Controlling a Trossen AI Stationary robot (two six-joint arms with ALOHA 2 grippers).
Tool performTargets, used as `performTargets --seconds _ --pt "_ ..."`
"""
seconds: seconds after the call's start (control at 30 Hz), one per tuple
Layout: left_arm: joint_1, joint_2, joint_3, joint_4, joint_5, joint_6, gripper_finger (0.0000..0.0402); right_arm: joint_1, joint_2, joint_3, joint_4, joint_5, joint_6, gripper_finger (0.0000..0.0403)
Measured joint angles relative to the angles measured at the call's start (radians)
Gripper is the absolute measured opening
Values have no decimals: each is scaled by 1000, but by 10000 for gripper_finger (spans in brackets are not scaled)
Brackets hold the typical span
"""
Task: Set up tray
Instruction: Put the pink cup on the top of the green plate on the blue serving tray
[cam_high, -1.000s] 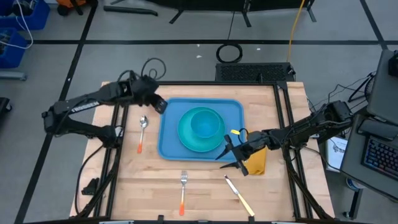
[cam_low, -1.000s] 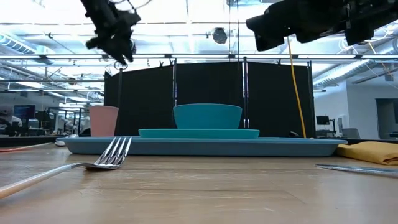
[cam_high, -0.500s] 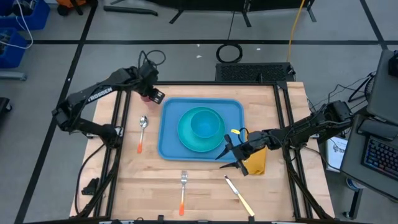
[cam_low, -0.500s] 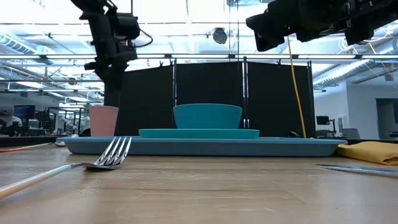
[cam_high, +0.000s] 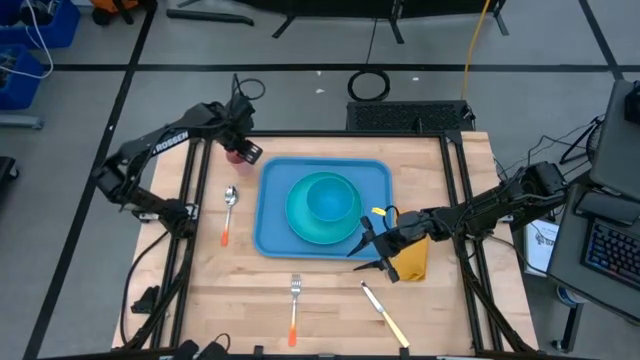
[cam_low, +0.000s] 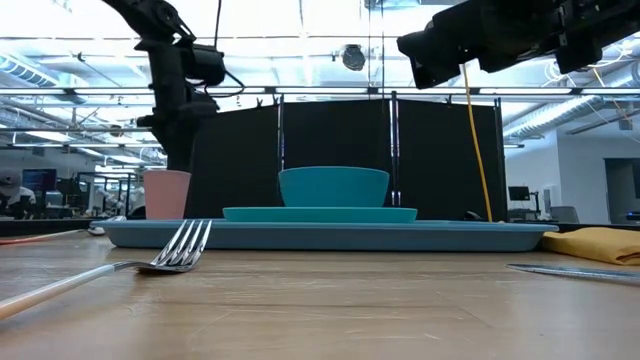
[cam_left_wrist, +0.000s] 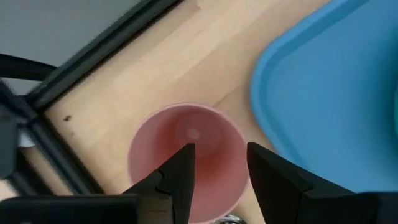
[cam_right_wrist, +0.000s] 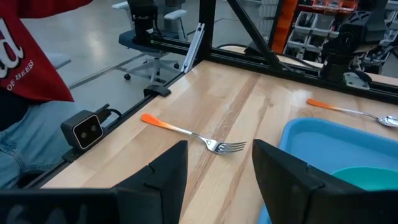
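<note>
Reaching for: pink cup (cam_left_wrist: 186, 160), which stands directly beneath the left gripper (cam_left_wrist: 219, 167), mouth up, just off the tray's corner.
Left gripper: fingers parted narrowly, holding nothing; one tip hangs over the cup's mouth, the other just outside its rim on the tray side.
Doing it well: I judge one finger should go inside the rim and one outside, so shift toward the wall, descend straight, then close gently to avoid tipping.
Right gripper (cam_right_wrist: 216, 163): waiting, fingers apart and empty, over the yellow napkin (cam_high: 412, 258) beside the tray's other side.
Tray (cam_high: 272, 215): flat on the table, just beside the left gripper, carrying plate (cam_high: 300, 220) and bowl (cam_high: 330, 198).
Tray axis: clearly oblong; its long axis runs left to right.
</note>
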Motion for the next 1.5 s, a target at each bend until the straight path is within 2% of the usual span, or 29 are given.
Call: performTargets --seconds 1.5 --pt "0 24 -34 24 42 31 150 0 0 -21 1 6 41 169"
